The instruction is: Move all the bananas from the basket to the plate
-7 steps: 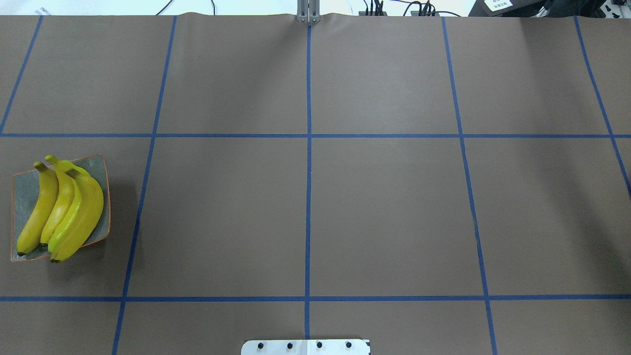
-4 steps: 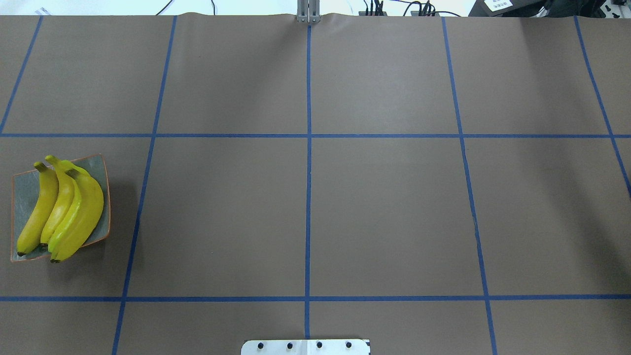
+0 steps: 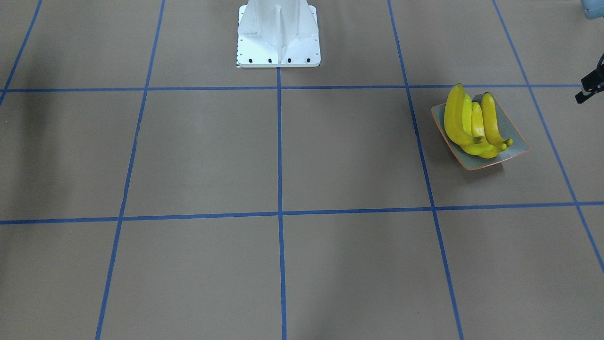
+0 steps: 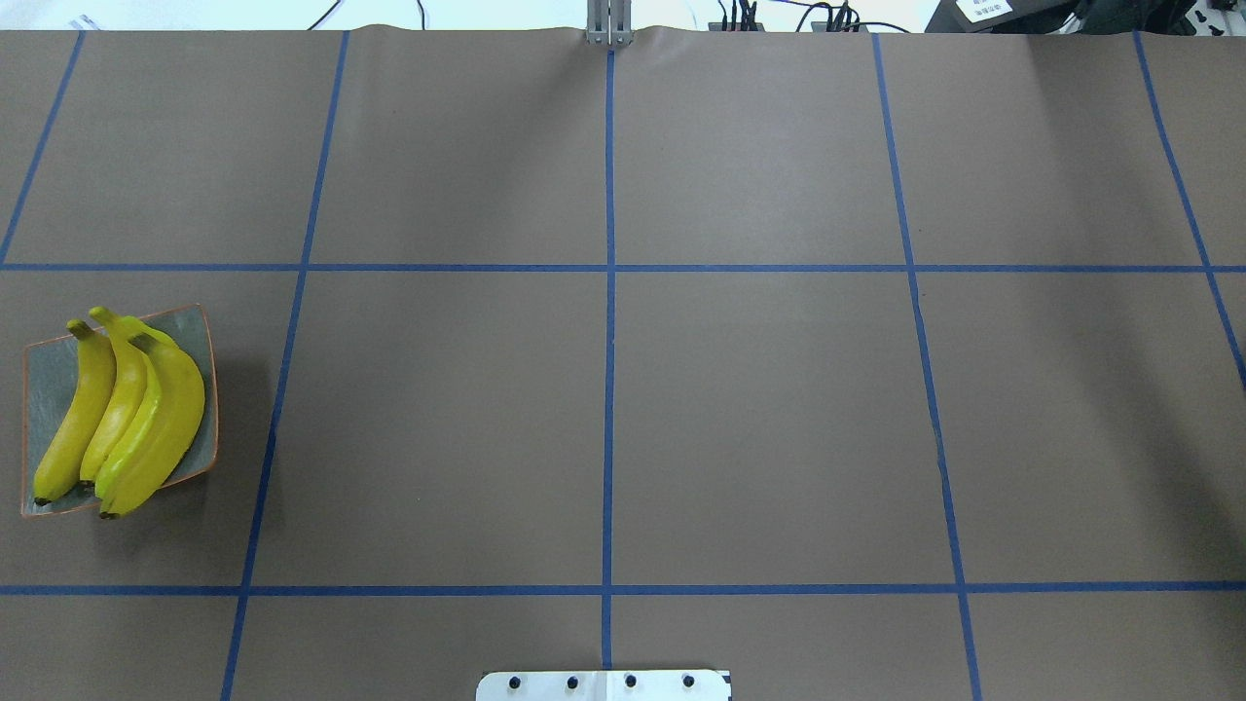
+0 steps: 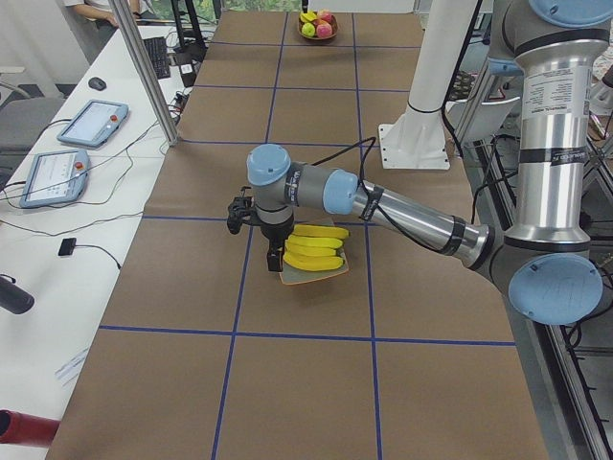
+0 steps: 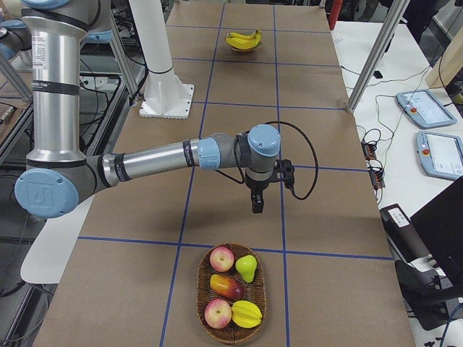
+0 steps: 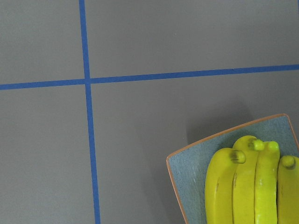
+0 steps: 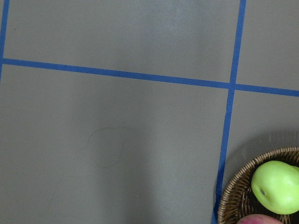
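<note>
Several yellow bananas point(image 4: 117, 414) lie side by side on the square grey-green plate point(image 4: 44, 380) at the table's left edge; they also show in the front view point(image 3: 472, 125) and the left wrist view point(image 7: 252, 186). The left gripper point(image 5: 273, 257) hangs just beside the plate point(image 5: 311, 278), toward the table's end; I cannot tell whether it is open or shut. The right gripper point(image 6: 257, 204) points down over bare table, short of the wicker basket point(image 6: 202, 278); I cannot tell its state. No banana shows in the basket.
The basket holds apples, a green pear point(image 8: 275, 186) and a yellow fruit point(image 6: 246, 314). The robot's white base point(image 3: 278, 33) stands at the middle of the table's robot-side edge. Blue tape lines grid the brown table.
</note>
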